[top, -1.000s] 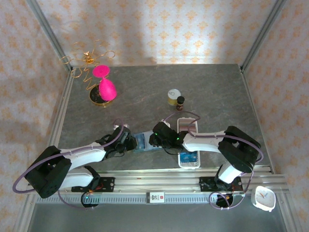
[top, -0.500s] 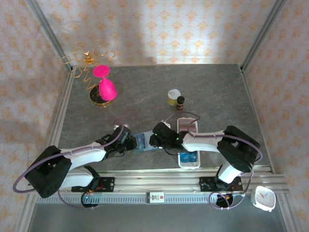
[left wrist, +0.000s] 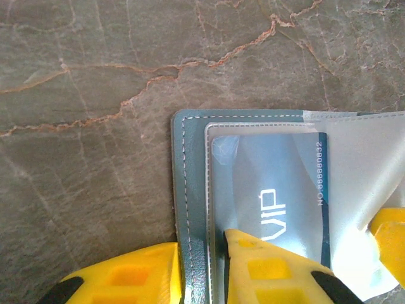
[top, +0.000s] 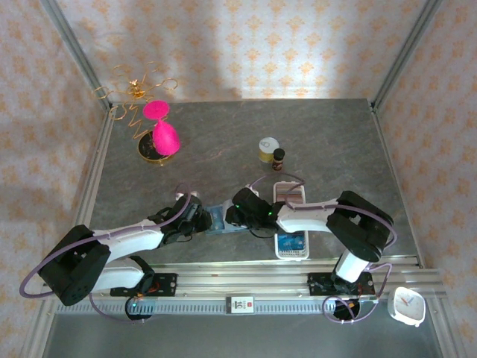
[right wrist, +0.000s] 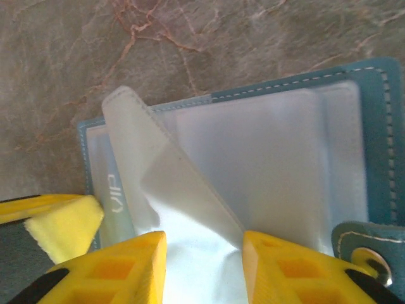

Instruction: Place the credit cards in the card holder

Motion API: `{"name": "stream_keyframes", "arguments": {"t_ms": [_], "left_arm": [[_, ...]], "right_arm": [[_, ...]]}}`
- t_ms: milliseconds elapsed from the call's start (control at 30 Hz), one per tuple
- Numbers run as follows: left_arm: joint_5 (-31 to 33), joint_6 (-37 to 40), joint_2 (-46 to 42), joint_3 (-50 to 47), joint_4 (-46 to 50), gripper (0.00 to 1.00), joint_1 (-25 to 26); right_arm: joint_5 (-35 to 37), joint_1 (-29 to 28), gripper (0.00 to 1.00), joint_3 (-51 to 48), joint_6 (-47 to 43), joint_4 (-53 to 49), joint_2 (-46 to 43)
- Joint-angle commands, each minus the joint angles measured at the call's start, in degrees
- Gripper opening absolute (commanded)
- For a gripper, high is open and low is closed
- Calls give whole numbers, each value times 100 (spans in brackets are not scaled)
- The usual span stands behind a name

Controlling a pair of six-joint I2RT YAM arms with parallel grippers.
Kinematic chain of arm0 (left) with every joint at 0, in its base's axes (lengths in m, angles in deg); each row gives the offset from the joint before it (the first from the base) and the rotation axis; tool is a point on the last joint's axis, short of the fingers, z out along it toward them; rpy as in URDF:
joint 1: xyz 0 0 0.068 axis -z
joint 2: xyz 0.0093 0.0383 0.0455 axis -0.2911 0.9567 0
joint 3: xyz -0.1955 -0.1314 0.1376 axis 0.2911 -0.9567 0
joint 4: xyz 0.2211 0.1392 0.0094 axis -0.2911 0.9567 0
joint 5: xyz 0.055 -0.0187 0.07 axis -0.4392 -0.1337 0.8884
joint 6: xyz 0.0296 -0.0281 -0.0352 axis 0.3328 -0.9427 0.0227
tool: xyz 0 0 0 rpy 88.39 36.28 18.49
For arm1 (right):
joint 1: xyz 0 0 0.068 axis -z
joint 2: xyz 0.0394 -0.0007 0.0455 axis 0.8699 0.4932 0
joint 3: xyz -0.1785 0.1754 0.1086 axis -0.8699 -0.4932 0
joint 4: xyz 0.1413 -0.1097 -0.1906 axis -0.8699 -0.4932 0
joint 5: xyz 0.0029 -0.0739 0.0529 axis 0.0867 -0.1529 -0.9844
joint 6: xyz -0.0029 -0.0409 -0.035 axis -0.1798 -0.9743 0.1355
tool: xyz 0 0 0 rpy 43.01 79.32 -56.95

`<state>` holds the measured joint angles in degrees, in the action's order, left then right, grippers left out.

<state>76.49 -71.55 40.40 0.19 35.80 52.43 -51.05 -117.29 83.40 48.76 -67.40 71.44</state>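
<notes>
Lying open and flat near the middle of the near edge of the table (top: 335,142), the card holder (top: 217,218) is sitting between the two claws. In the left wrist view its teal stitched edge is showing, and a grey credit card (left wrist: 272,183) with VIP on it is sitting tucked inside a clear pocket. The left claw (left wrist: 199,247) is loose, with its yellow fingers (left wrist: 272,275) a little apart. One finger is over the grey credit card and the other is just outside the holder's edge, over the table. In the right wrist view one clear flap (right wrist: 171,171) of the holder is lifting up and bending over. The right claw (right wrist: 204,253) is loose too, its fingers partly open with shiny clear plastic lying between them. The snap tab (right wrist: 370,250) is poking in beside its right finger. Just to the right of the holder a long white tray (top: 291,256) is lying by the near edge. It is holding more credit cards (top: 292,242), a blue one at its near end and a pinkish one at its far end, and the right arm is reaching across it. Farther back, near the middle of the table, a small yellow jar (top: 267,149) and a tiny dark bottle (top: 278,156) are standing side by side. Toward the far left corner a pink hourglass-shaped thing (top: 160,134) is standing next to a gold wire thing (top: 138,93).
</notes>
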Motion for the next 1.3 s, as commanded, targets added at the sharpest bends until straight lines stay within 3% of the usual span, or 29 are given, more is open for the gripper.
{"name": "stream_keyframes", "arguments": {"t_ms": [0,400,833,1000,1267], "left_arm": [[72,-82,348,-129,130,25,53],[242,-237,16,-124,259,33,53],[760,-484,-868,157,859,36,-7],[631,-419,-842,771,1254,37,-35],[-221,-147,-135,1435,811,39,-35]], "right_arm": [[-232,-42,37,-157,250,372,151],[-337,-61,36,-491,567,1542,-104],[-416,-64,34,-529,586,1695,17],[-451,-61,30,-556,584,1682,84],[-433,-66,24,-590,550,1694,68]]}}
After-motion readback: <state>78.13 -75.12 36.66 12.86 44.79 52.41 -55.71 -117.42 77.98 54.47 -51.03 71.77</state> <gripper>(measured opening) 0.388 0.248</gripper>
